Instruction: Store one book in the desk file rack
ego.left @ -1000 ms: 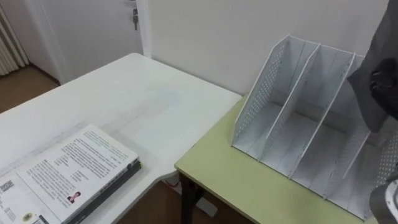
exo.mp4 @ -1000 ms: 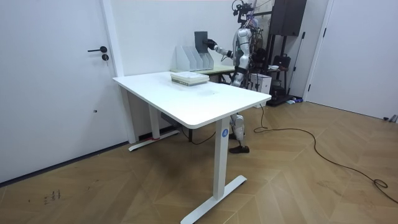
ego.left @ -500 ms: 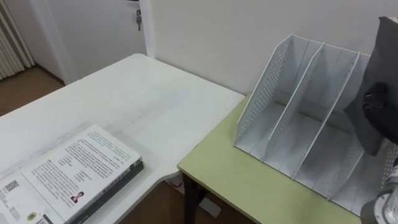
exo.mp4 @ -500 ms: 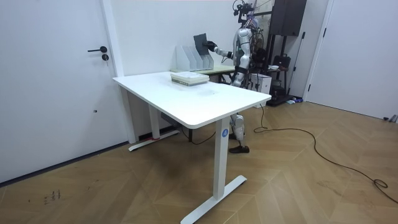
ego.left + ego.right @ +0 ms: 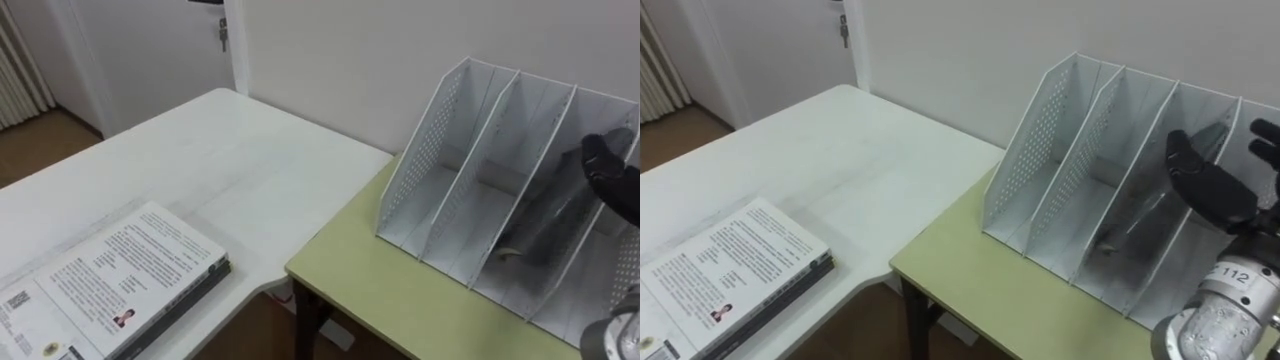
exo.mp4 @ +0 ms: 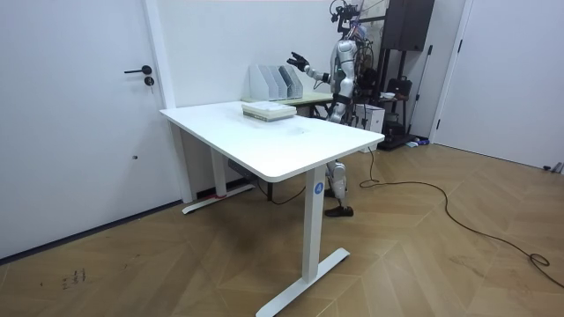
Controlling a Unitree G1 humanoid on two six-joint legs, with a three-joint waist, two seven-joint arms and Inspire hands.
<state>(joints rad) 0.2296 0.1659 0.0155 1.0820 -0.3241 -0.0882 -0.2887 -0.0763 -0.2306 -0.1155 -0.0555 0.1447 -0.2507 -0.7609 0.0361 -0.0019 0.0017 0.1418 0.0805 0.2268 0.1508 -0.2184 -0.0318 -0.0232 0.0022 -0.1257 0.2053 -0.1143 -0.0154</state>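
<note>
On the green desk (image 5: 400, 290) against the wall, the right hand (image 5: 1208, 190) hovers over the file rack (image 5: 440, 170), fingers spread and holding nothing. A dark, blurred book (image 5: 545, 225) leans inside a middle slot, so storing looks essentially done. Another book (image 5: 110, 280) lies on the white table (image 5: 250, 170).

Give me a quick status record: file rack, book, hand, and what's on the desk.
file rack: white file rack, upright on the green table, by the wall
book: dark book leaning inside the rack, apparently in the third slot from its left end
right hand: right hand open above the rack, holding nothing
white desk: white desk carries a stack of books
task: book looks stored
</note>
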